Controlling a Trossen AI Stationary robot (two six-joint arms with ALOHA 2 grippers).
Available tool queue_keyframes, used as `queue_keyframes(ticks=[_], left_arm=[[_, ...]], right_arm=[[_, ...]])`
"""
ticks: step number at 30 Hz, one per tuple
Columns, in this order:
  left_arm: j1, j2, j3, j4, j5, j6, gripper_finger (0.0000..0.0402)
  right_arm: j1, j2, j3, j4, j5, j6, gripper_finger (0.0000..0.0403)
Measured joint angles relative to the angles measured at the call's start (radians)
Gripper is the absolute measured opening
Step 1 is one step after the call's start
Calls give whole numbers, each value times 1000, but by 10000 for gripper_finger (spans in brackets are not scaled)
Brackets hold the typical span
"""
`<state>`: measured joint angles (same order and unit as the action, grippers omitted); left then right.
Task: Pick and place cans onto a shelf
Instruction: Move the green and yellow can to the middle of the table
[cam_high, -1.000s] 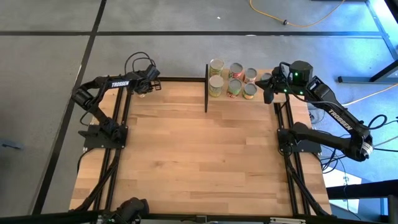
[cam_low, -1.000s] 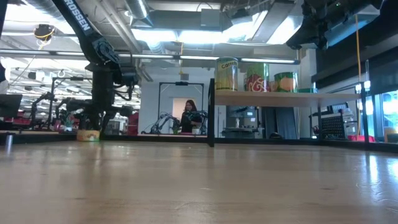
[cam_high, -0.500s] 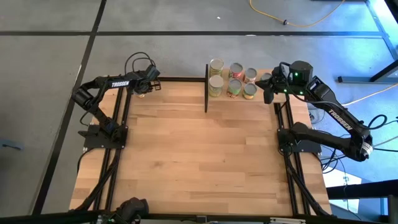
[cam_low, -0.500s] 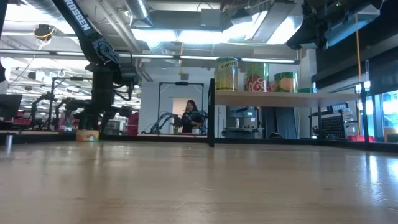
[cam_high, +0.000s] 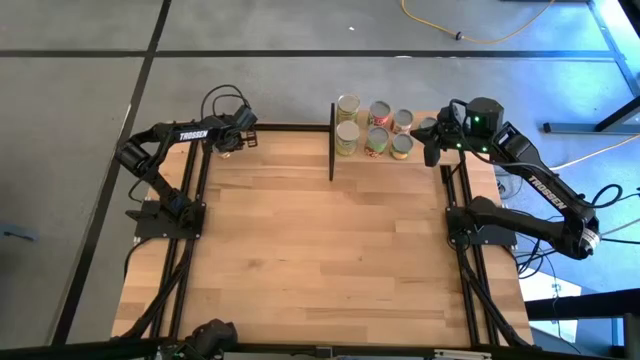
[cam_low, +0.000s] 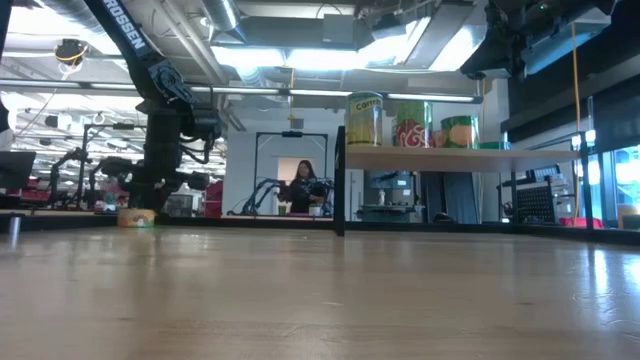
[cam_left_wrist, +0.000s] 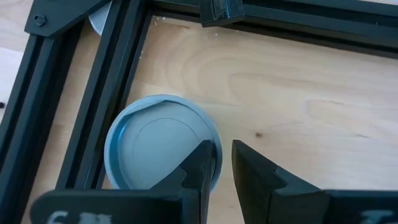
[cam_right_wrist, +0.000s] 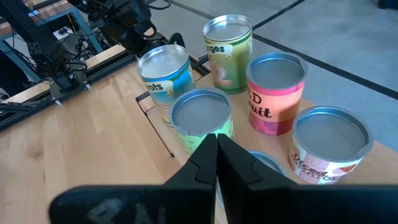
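Observation:
One can with a grey round top and a yellow-green label stands upright on the table at its far left corner, beside the black frame rail. My left gripper is low beside it, pointing down, with its fingers nearly together. Several cans stand on the shelf at the far middle. My right gripper is shut and empty above the shelf's right end, over the cans there. My left gripper has the outer side of one finger against the rim of the can's top, on the side facing the table's right. The fingers come from above, pointing down. The can stands upright on the table.
Black frame rails run along the table's far and left edges, close to the lone can. The shelf's black upright stands at its left end. A person shows in the room beyond the table. The wide tabletop lies between the arms.
The lone can has slid a little toward the table's left edge, staying upright, and my left gripper has gone the same way beside it.

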<state>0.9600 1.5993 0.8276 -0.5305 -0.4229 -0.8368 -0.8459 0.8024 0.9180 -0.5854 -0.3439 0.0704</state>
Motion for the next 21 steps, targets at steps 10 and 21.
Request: queue_keyframes(ticks=[10, 21], left_arm=[[0, 0, 0, -23, -5, -1, 57], [0, 0, -1, -31, -15, -9, 57]], right_arm=[[0, 0, 0, 0, 0, -27, 12], [0, 0, 0, -11, 0, -26, 12]])
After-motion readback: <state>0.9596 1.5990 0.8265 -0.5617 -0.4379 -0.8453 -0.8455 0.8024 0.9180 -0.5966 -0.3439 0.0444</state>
